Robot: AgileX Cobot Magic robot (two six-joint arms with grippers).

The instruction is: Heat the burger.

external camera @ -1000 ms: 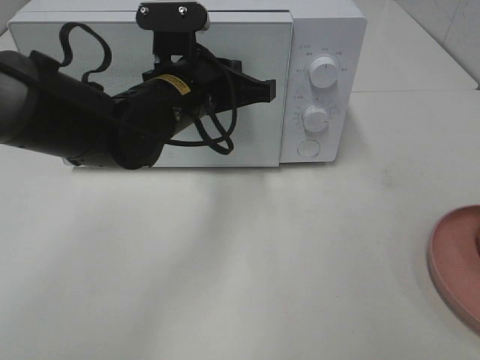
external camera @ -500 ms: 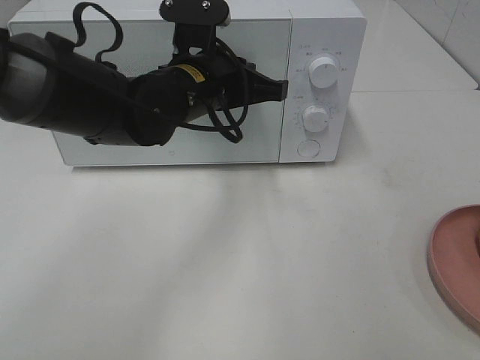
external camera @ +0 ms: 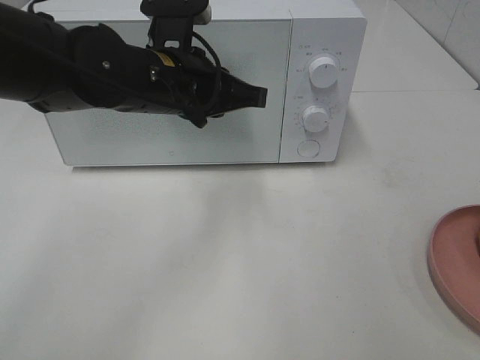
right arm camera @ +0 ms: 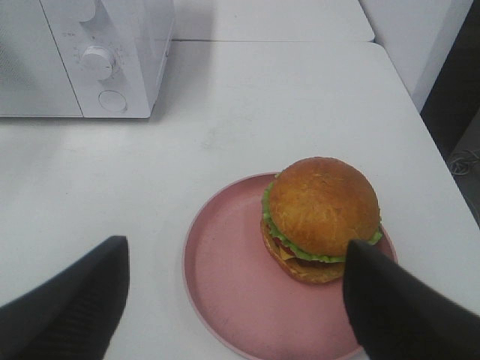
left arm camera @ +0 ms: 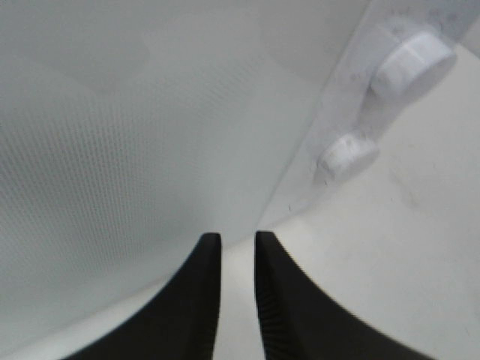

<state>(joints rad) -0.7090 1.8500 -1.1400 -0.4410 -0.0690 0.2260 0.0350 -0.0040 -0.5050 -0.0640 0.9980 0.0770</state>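
Note:
The burger [right arm camera: 321, 217], with a golden bun, green lettuce and cheese, sits on a round pink plate [right arm camera: 225, 292] in the right wrist view. My right gripper [right arm camera: 234, 251] hovers over the plate, open wide, its fingers on either side with nothing between them. The white microwave [external camera: 322, 30] stands at the back with its door [external camera: 150, 139] closed. My left gripper [external camera: 259, 95] points at the door's right part, close to the glass. In the left wrist view the left gripper [left arm camera: 234, 240] shows a narrow gap between its fingers and holds nothing.
Two round knobs [external camera: 324, 71] [external camera: 316, 118] and a round button [external camera: 308, 148] sit on the microwave's right panel. The pink plate [external camera: 454, 266] lies at the table's right edge. A white cabinet [right arm camera: 420, 37] stands beyond the table's far corner.
My left arm has risen and stretched out along the microwave door. Its tip went a little right, then back left, staying near the door's right part. The plate has not moved.

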